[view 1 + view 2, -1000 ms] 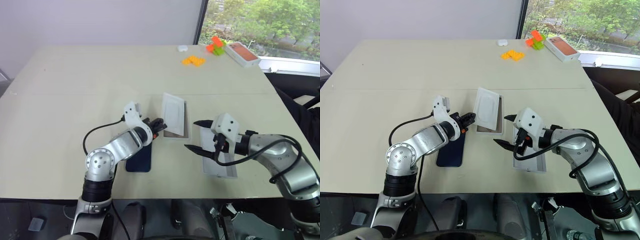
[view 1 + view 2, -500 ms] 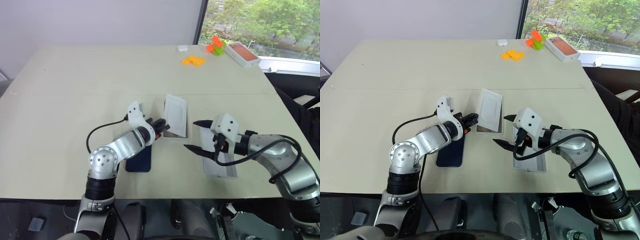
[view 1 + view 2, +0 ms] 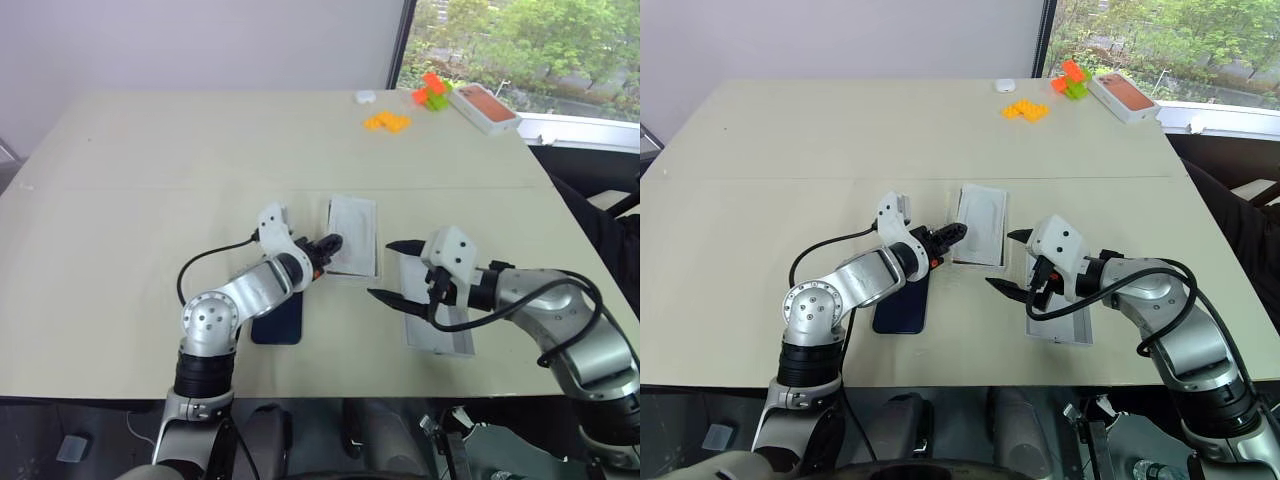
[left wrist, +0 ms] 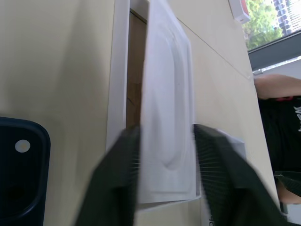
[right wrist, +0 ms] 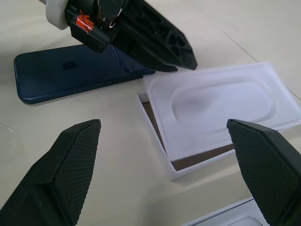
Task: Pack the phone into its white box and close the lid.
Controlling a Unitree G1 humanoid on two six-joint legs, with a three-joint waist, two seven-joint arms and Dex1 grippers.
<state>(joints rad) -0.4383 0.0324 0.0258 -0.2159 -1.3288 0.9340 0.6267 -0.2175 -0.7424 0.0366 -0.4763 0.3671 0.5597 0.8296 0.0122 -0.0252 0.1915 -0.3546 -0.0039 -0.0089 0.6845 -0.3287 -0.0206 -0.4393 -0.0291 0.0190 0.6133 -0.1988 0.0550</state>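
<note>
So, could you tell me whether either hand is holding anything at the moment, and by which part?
Nothing is held. The left hand is open, its fingers either side of the insert lying on the box. The right hand hangs open.

Left fingers [image 4: 165,181] parted; insert [image 3: 352,234] dropped flat onto tray [image 4: 119,84]

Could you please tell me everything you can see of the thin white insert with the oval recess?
The thin white moulded insert with a rounded oval recess looks like pressed card or pulp, matte and rectangular. It lies nearly flat on top of the shallow white cardboard tray, slightly askew, so brown tray interior shows along one side and at one end. The left pincer has its black fingers open astride the insert's near end, not clamped. The dark navy-blue smartphone lies apart, beside the tray.
</note>
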